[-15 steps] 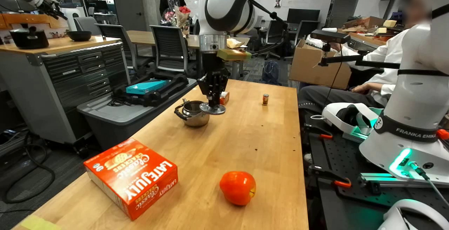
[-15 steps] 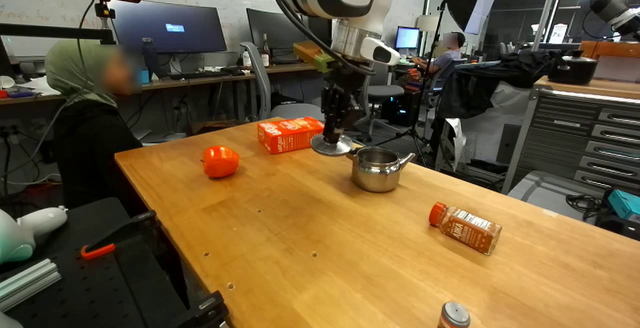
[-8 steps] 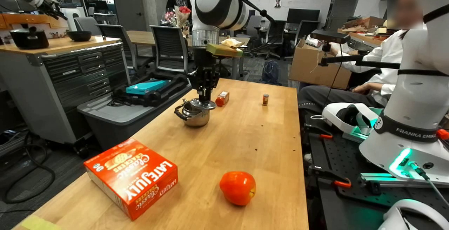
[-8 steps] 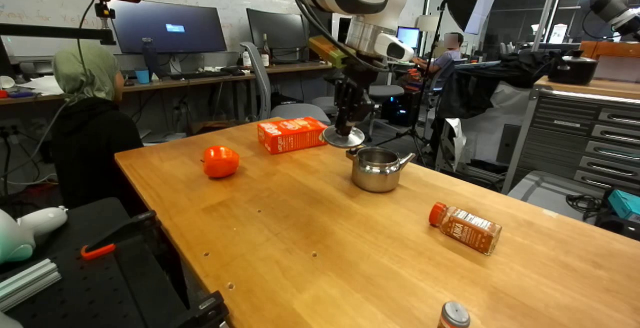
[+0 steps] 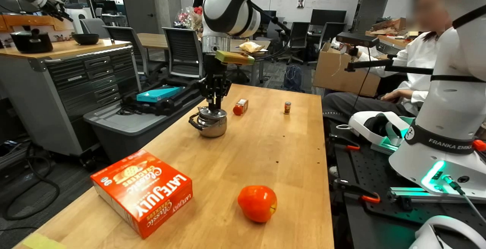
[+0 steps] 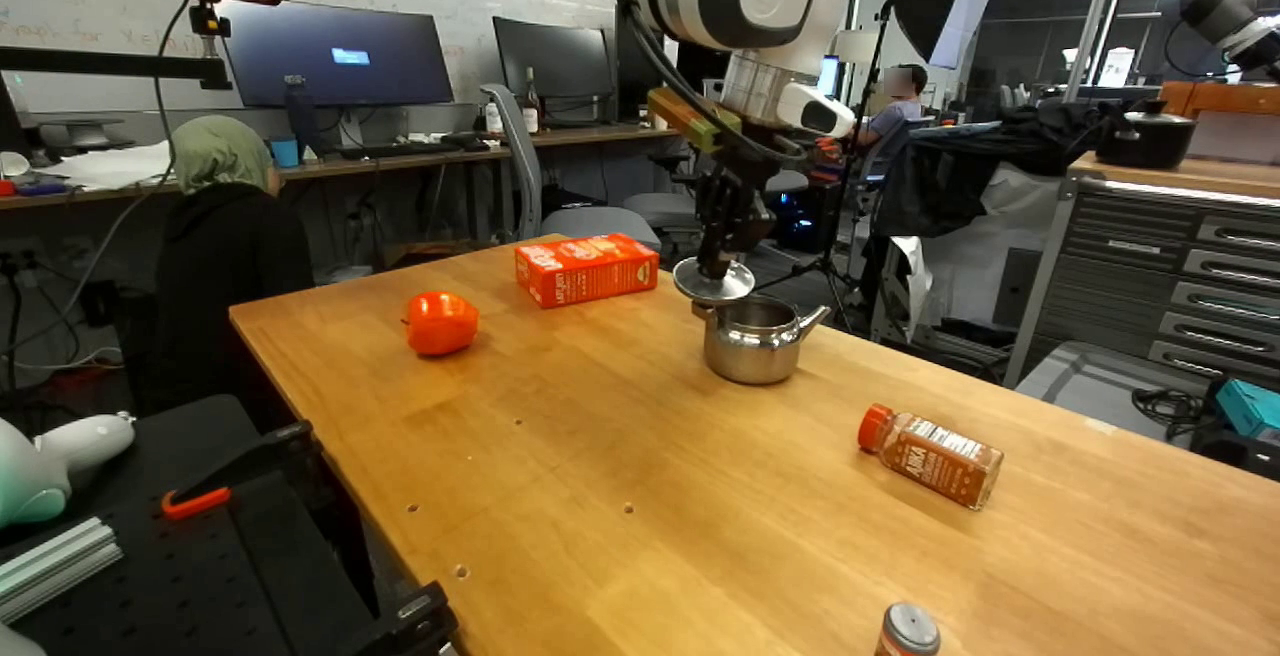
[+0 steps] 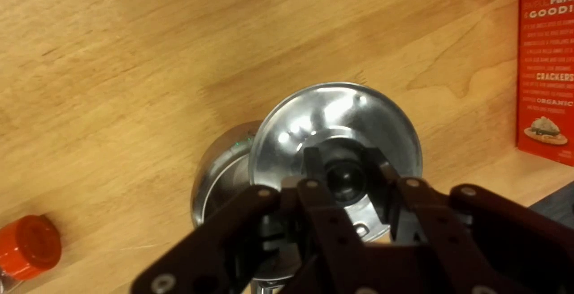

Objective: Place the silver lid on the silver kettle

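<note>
The silver lid (image 5: 212,114) is a round shiny disc with a black knob; it also shows in an exterior view (image 6: 714,282) and the wrist view (image 7: 341,110). My gripper (image 5: 214,104) is shut on the lid's knob, with a fingertip on each side of it in the wrist view (image 7: 344,156). The silver kettle (image 5: 213,130) stands upright on the table, also in an exterior view (image 6: 752,354). The lid hangs above the kettle, off-centre toward the cracker box. In the wrist view the kettle's rim (image 7: 215,182) and part of its opening show beside the lid.
A red cracker box (image 5: 142,192) and an orange-red bell pepper stand on the wooden table (image 5: 265,146). A spice bottle (image 6: 940,458) lies on its side near the kettle. A small jar (image 5: 287,107) stands farther off. The kettle's spout (image 6: 815,318) sticks out sideways.
My gripper has carried the lid sideways toward the kettle, from beside it to partly over its opening. The kettle has not moved. People in the background have shifted.
</note>
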You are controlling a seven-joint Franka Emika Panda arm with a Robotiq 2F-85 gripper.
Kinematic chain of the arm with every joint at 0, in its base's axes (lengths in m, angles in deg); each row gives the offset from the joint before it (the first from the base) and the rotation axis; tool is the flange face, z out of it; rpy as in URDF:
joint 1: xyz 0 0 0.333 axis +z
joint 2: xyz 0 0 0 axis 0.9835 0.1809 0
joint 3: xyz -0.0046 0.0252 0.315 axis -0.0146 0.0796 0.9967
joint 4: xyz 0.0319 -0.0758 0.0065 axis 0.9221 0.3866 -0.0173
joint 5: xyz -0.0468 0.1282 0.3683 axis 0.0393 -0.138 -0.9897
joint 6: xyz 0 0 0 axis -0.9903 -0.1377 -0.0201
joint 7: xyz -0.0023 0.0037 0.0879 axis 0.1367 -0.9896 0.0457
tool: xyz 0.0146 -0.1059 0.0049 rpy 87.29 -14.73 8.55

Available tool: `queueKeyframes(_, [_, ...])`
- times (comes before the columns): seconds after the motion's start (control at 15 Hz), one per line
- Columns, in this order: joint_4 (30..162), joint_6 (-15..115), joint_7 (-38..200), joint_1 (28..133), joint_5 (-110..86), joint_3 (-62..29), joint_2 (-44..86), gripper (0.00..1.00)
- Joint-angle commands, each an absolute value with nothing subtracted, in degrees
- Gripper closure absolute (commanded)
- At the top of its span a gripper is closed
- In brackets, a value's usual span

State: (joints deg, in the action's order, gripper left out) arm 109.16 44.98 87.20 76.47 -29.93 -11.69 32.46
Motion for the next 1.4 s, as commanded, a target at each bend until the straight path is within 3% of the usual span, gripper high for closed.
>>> queueKeyframes(0.0, [103.4,41.1,89.9,77.2,-29.7,-12.5,35.1,0.88])
queueKeyframes(1.33, [93.3,38.0,97.3,77.3,-27.8,-15.8,44.4,0.88])
